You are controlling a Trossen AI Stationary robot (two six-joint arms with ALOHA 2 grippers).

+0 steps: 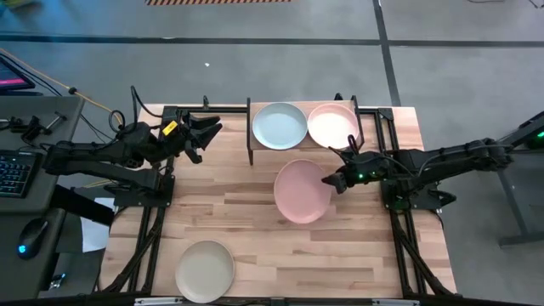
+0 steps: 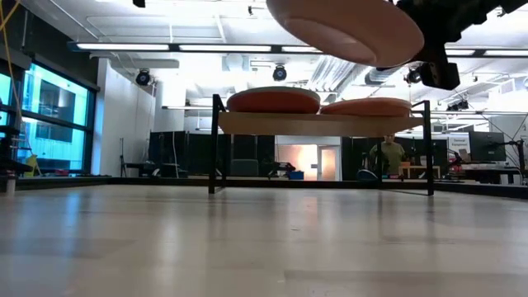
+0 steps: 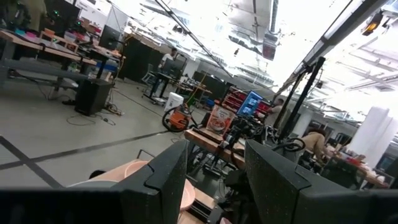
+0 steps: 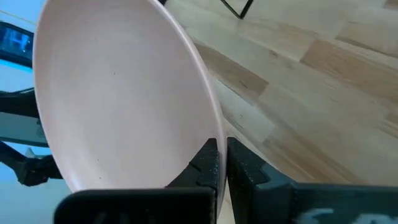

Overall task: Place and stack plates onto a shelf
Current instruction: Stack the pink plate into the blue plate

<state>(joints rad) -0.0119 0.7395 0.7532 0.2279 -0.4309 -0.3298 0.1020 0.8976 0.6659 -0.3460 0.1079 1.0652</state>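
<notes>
The shelf (image 1: 262,154) stands at the table's far middle, and its wood board shows in the low view (image 2: 313,124). On it lie a pale blue-grey plate (image 1: 280,125) and a pale peach plate (image 1: 332,125). The low view shows these same two plates from below, looking red and terracotta. My right gripper (image 1: 333,180) is shut on a pink plate (image 1: 303,190) in the air in front of the shelf. A cream-beige plate (image 1: 205,270) rests on the table near its front edge. My left gripper (image 1: 204,132) hangs open and empty left of the shelf. My right gripper pinches the pink plate's rim (image 4: 215,134) between its two fingers (image 4: 208,163), on the plate's side toward the table's right edge. One finger is on the plate's inner face and one on its underside. The fingers come slanting down from the table's right. The plate is lifted clear of the table, high in the low view (image 2: 346,29).
Bare wooden tabletop (image 1: 229,204) lies between the shelf and the cream-beige plate. Black arm mounts and frames run along the table's left edge (image 1: 140,195) and right edge (image 1: 408,204). A person stands in the room far behind the shelf (image 2: 388,157).
</notes>
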